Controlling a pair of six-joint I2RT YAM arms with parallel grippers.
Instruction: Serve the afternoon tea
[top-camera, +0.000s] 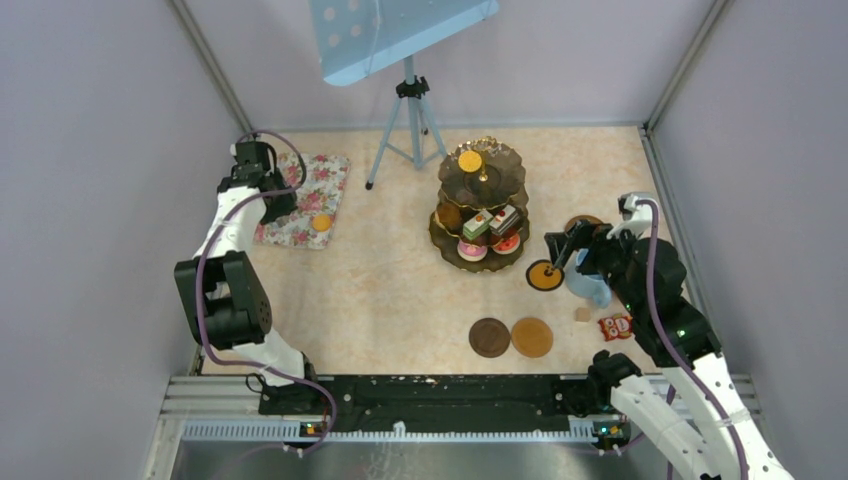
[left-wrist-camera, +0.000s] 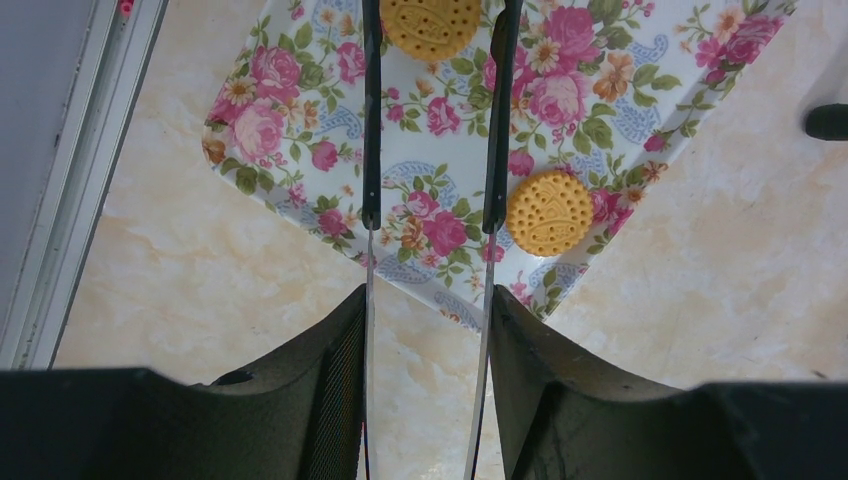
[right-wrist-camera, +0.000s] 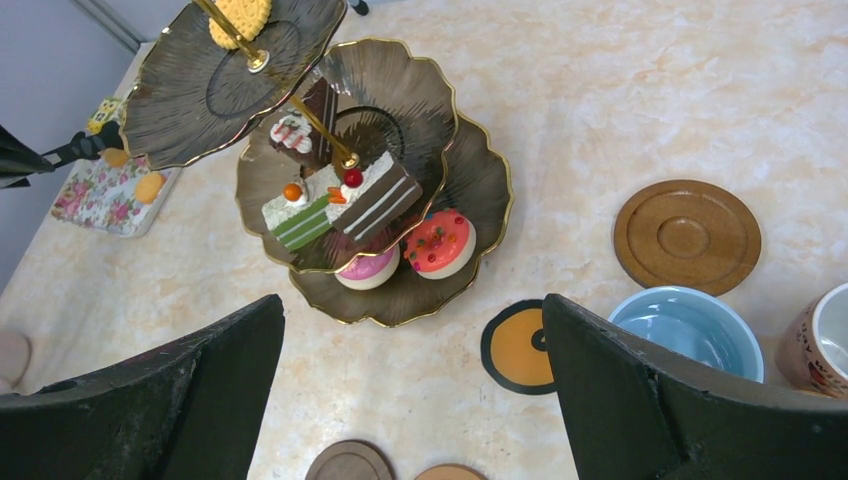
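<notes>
The dark three-tier stand (top-camera: 481, 205) stands mid-table and holds small cakes (right-wrist-camera: 340, 203) and one yellow biscuit (top-camera: 470, 160) on its top tier. My left gripper (top-camera: 272, 197) holds the black tongs (left-wrist-camera: 370, 150) above the floral mat (left-wrist-camera: 440, 180). One yellow biscuit (left-wrist-camera: 432, 25) lies between the tong tips and another biscuit (left-wrist-camera: 548, 212) lies beside them. My right gripper (right-wrist-camera: 412, 300) is open and empty, just right of the stand. The light blue mug (right-wrist-camera: 690, 325) is beside its right finger, and a red-patterned mug (right-wrist-camera: 825, 345) shows at the frame edge.
Two brown coasters (top-camera: 489, 337) (top-camera: 532, 337) lie near the front, and a third coaster (right-wrist-camera: 686, 235) lies behind the blue mug. An orange black-rimmed disc (top-camera: 545, 275) lies under my right gripper. A tripod (top-camera: 410, 110) stands at the back. A red packet (top-camera: 615, 326) lies front right.
</notes>
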